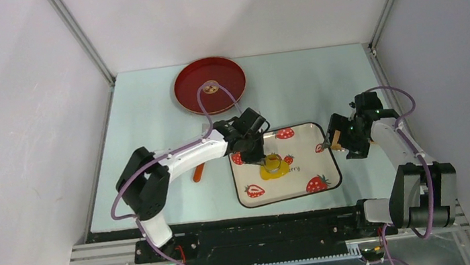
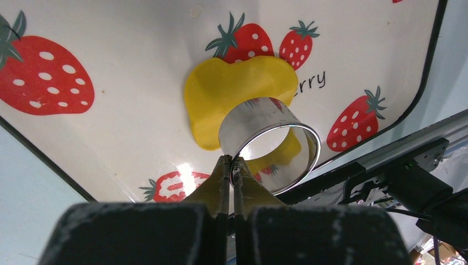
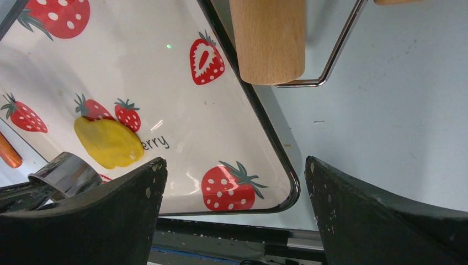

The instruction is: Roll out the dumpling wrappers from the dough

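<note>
The left gripper has its fingers pressed together on the thin wall of a metal ring cutter, pinching its near rim. The ring sits over the near part of the dough, a flattened yellow patch near the middle of the strawberry tray. The right gripper hangs spread wide over the tray's right edge, with a wooden roller just beyond it.

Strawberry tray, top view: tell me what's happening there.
The left gripper has its fingers shut on the rim of a metal ring cutter, held tilted over the flattened yellow dough on the strawberry tray. The right gripper is open beside the tray's right edge, near the wooden roller.
</note>
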